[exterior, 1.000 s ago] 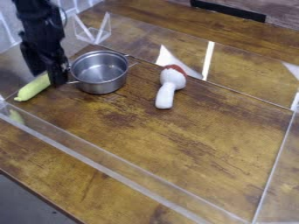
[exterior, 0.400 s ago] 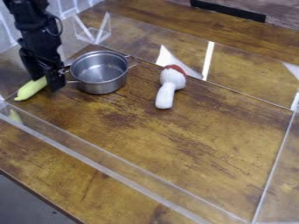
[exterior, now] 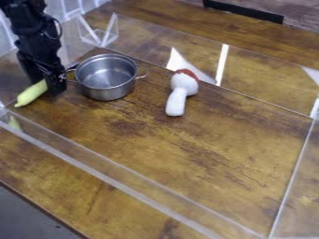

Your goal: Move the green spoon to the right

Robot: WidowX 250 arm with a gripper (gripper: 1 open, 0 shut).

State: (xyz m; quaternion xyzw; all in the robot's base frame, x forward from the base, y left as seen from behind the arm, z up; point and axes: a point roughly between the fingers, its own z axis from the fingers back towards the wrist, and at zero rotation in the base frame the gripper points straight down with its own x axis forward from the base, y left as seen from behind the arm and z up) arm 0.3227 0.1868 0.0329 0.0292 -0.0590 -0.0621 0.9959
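The green spoon (exterior: pixel 32 92) is a small yellow-green tapered item lying on the wooden table at the far left, just left of the steel pot (exterior: pixel 104 76). My black gripper (exterior: pixel 47 78) points straight down over the spoon's upper right end. Its fingers stand open on either side of that end, low near the table. Part of the spoon's end is hidden behind the fingers, so I cannot tell whether they touch it.
A white mushroom-shaped item with a red part (exterior: pixel 182 91) lies to the right of the pot. Clear plastic walls (exterior: pixel 137 191) enclose the wooden table area, with upright clear panels (exterior: pixel 222 63) at the back.
My gripper has shifted slightly left and down, from beside the pot's rim onto the spoon's upper end. The spoon has shifted slightly left and the pot has turned a little; the mushroom item has not moved.
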